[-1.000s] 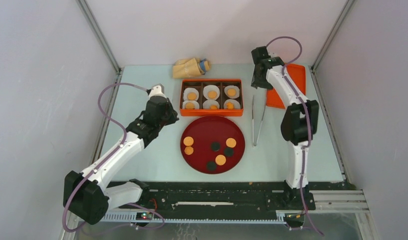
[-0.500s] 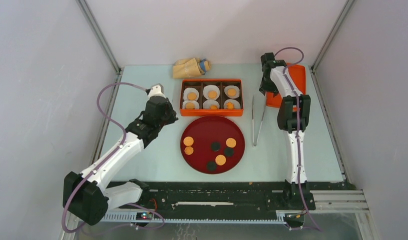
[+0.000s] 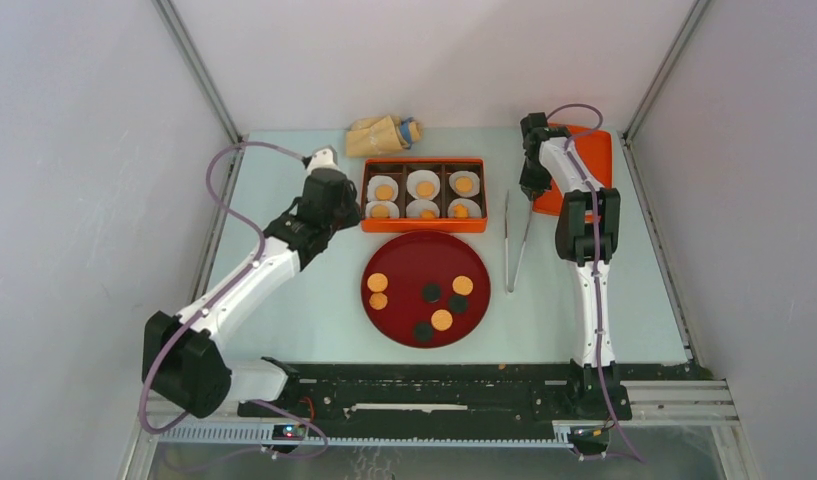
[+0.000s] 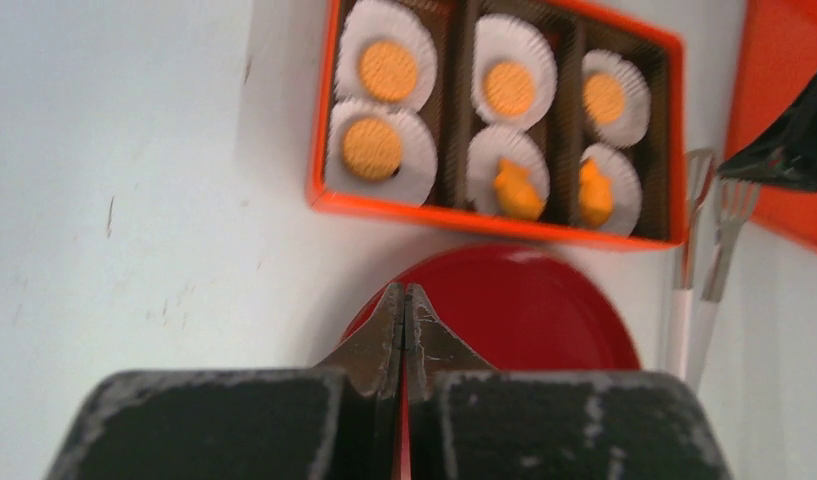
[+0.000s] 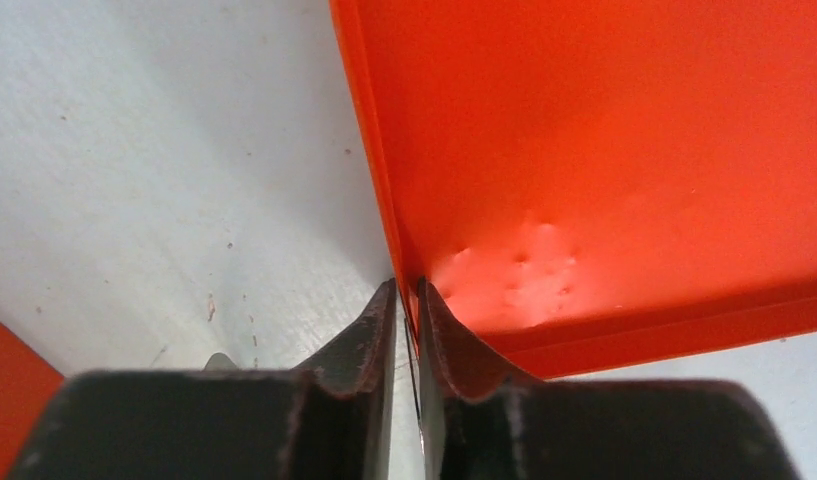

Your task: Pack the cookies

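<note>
The jaws pinch the thin side rim of the orange tray [image 5: 604, 150] near its corner, above the pale table [image 5: 164, 150].

Cookies [image 3: 425, 189] sit in the box [image 3: 422, 228], a bag [image 3: 382, 135] behind it. The plate [image 3: 414, 262] lies before the box, tongs [image 3: 506, 240] to its right, a tray [image 3: 596, 165] farther right

You see the red plate [image 4: 529, 310] half hidden behind the left gripper [image 4: 405, 295], and the edges of the right wrist view cut off the orange lid [image 5: 604, 150].

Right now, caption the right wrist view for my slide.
Right gripper pinches the rim of the orange tray, pale table beside it.
</note>
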You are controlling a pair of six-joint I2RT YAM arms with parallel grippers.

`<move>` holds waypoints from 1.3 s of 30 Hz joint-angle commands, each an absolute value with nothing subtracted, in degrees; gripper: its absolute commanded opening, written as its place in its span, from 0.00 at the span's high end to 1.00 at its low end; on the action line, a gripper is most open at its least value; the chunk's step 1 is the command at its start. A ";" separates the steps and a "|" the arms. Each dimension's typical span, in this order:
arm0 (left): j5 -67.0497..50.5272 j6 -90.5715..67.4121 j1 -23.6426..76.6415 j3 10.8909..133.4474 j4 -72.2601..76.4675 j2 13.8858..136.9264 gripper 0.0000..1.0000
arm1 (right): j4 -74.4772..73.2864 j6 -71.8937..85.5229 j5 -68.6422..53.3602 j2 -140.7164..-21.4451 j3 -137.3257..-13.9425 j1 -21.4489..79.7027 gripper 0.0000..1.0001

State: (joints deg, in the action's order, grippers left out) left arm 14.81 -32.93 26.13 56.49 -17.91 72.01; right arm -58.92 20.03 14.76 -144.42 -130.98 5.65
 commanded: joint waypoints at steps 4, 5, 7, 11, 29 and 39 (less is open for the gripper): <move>13.21 -30.79 26.33 70.78 -18.55 78.62 1.00 | -59.54 19.63 14.77 -143.39 -130.88 4.71 0.99; 13.15 -30.77 26.29 71.13 -18.70 79.11 1.00 | -59.42 19.79 15.38 -142.85 -130.92 4.57 1.00; 12.99 -30.67 26.29 71.17 -18.76 79.76 1.00 | -58.71 19.72 16.56 -141.82 -131.06 4.28 1.00; 12.30 -30.31 26.28 71.19 -18.63 81.37 1.00 | -57.69 18.84 18.78 -140.18 -132.62 3.96 1.00; 0.44 -28.18 24.21 83.78 -20.57 94.94 0.96 | -47.73 5.28 30.55 -130.26 -126.35 7.93 1.00; -1.85 -28.65 24.11 82.32 -20.22 95.71 0.99 | -58.81 10.52 22.90 -138.85 -130.49 6.73 1.00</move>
State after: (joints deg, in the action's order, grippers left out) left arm -0.12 -28.97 24.38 81.01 -20.91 95.81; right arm -54.02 8.73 24.75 -136.88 -128.55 7.22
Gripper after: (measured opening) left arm 0.014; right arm 0.007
